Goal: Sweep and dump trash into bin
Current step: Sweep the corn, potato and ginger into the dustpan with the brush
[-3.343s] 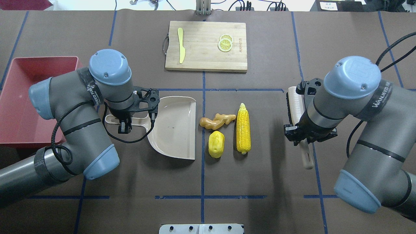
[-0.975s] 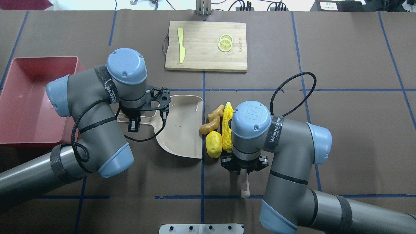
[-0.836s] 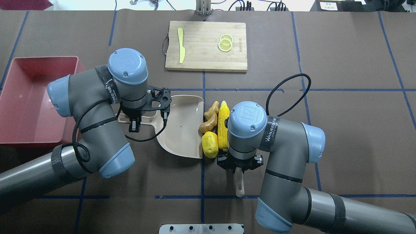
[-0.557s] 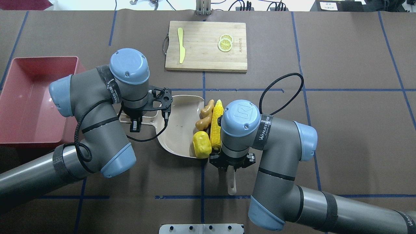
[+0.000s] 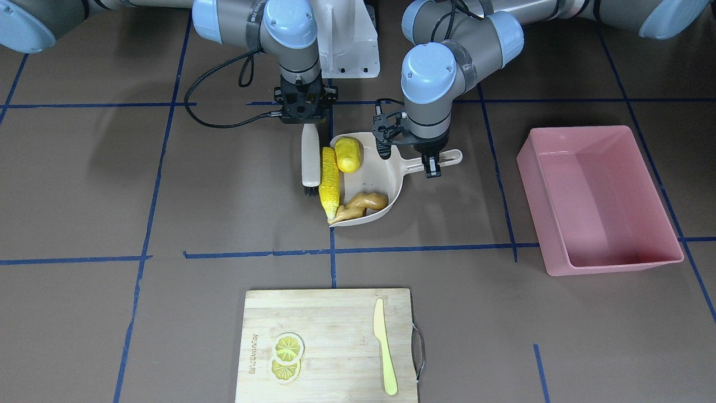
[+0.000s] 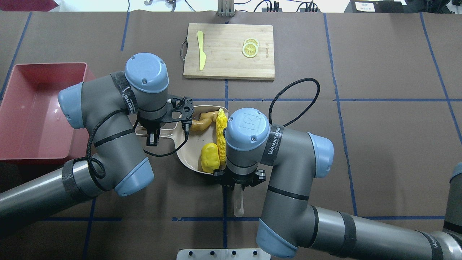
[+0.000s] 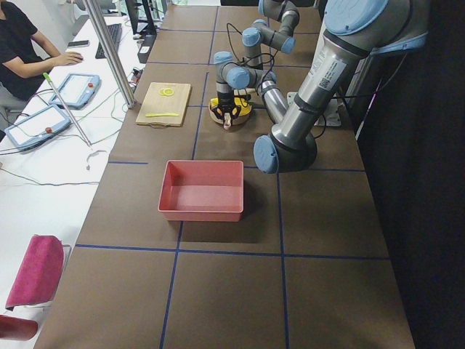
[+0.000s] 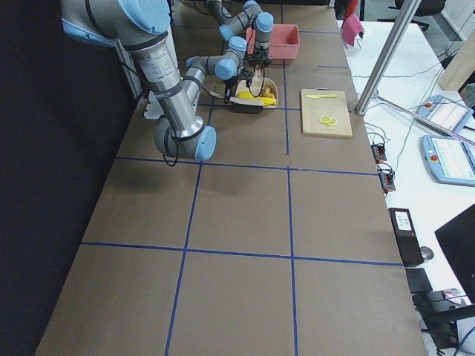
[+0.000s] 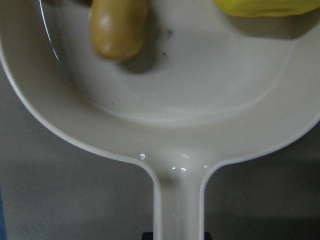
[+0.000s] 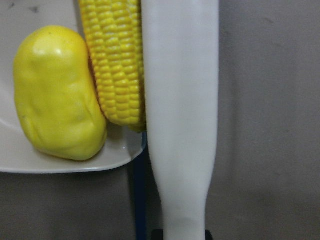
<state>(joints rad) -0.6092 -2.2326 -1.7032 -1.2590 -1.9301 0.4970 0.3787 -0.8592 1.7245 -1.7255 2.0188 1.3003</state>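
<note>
My left gripper (image 5: 431, 163) (image 6: 151, 137) is shut on the handle (image 9: 177, 200) of the beige dustpan (image 5: 387, 178) (image 6: 187, 148), which rests on the table. The yellow potato (image 5: 347, 154) (image 6: 209, 162) and tan ginger root (image 5: 361, 204) (image 6: 202, 121) lie inside the pan. The corn cob (image 5: 329, 182) (image 6: 221, 133) lies along the pan's open edge. My right gripper (image 5: 302, 115) (image 6: 239, 180) is shut on a white brush (image 5: 309, 154) (image 10: 180, 115), pressed against the corn (image 10: 114, 60). The pink bin (image 5: 598, 196) (image 6: 29, 108) stands empty beyond my left arm.
A wooden cutting board (image 5: 324, 313) (image 6: 229, 65) with a pale yellow knife (image 5: 385, 347) and lemon slices (image 5: 286, 355) lies across the table from me. An operator (image 7: 18, 51) sits at a desk off the table. Blue tape lines mark the brown table.
My right arm swept the brush leftward, pushing corn, potato and ginger onto the dustpan. My left arm shifted the pan slightly right to meet them.
</note>
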